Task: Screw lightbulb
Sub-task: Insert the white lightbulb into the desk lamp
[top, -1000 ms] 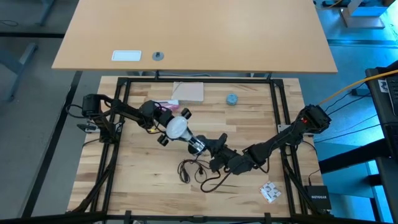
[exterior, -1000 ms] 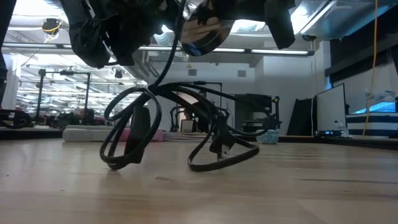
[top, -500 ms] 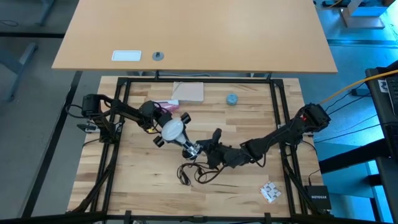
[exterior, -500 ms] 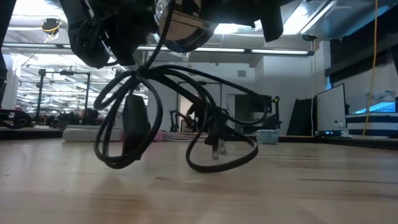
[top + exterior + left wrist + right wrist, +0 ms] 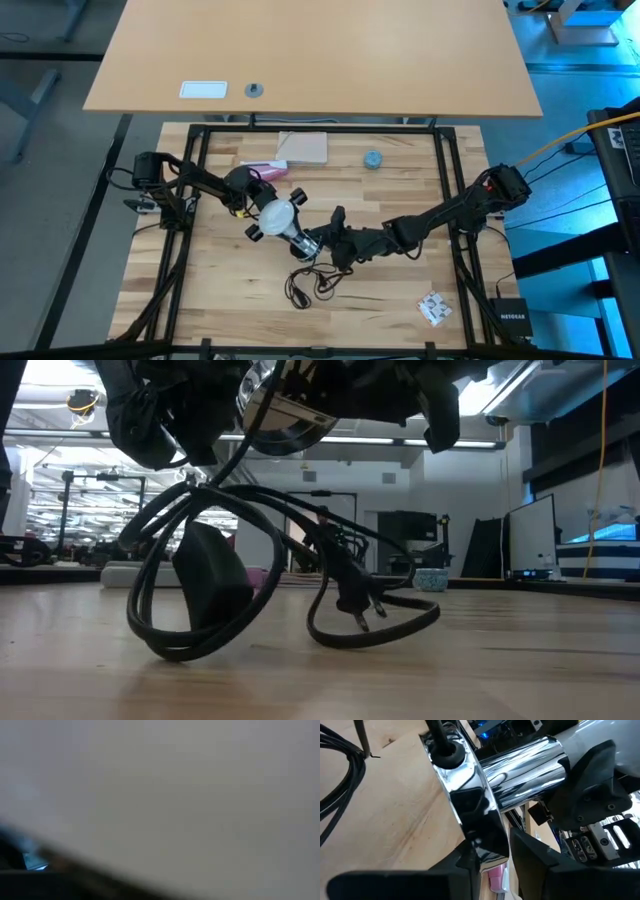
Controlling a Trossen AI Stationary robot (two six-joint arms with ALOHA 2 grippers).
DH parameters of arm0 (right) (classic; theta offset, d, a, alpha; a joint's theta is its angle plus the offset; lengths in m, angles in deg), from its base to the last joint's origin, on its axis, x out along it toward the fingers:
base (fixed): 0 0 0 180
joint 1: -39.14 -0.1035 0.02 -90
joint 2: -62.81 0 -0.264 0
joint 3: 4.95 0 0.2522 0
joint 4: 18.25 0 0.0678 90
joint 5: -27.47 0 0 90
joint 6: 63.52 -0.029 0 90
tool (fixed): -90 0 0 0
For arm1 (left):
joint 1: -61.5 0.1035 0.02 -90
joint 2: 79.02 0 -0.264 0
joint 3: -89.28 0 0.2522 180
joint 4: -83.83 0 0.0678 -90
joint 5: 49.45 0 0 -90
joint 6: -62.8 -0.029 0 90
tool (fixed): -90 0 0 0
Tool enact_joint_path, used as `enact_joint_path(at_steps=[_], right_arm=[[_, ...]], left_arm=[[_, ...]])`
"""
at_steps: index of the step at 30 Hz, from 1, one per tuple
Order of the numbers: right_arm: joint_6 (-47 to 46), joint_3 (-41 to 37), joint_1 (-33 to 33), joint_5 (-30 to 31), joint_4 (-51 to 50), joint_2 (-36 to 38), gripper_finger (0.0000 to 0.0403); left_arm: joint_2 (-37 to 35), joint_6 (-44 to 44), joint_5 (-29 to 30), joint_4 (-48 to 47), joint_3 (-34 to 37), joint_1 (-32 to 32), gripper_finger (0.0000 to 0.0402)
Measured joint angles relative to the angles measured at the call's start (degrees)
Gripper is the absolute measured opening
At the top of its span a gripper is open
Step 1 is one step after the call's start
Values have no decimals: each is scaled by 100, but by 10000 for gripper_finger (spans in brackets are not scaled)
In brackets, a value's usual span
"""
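1. Two arms meet near the middle of the table. The left gripper holds the lightbulb, and the white globe sits between its fingers.
2. The right gripper comes in from about half past two and pinches the rim of the shiny silver socket. In the right wrist view its two dark fingers clamp that rim, one on each side.
3. Since a second ago both arms have slid a little down the high view, and the bulb and socket went with them.
4. The black cord has been dragged along too. In the low view its loops have swung and now lie in a new shape on the wood.
5. I think the bulb's grey end is at the mouth of the socket, so the twisting can go on. I cannot tell how far in it is.
6. Hard to see: the left wrist view is only a pale blur, too close to the bulb. In the low view the arms are cut off at the top. The join between bulb and socket is too small from above.
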Motion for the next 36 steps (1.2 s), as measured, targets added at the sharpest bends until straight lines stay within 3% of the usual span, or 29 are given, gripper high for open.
enact_joint_path(at_steps=[9,15,19,29,36], right_arm=[[15,-15,-34,2,141,-13,135],[650,44,-434,981,84,38,153],[1064,271,-745,1318,-33,38,154],[361,634,-1005,1291,-1290,49,154],[186,634,-992,754,-1429,57,154]], left_arm=[[-4,206,391,-29,-7,74,154],[-5,815,520,-57,-20,300,155],[-24,861,659,-162,-26,394,155],[-15,857,1251,-384,-26,409,155],[-13,826,2211,-889,-22,411,155]])
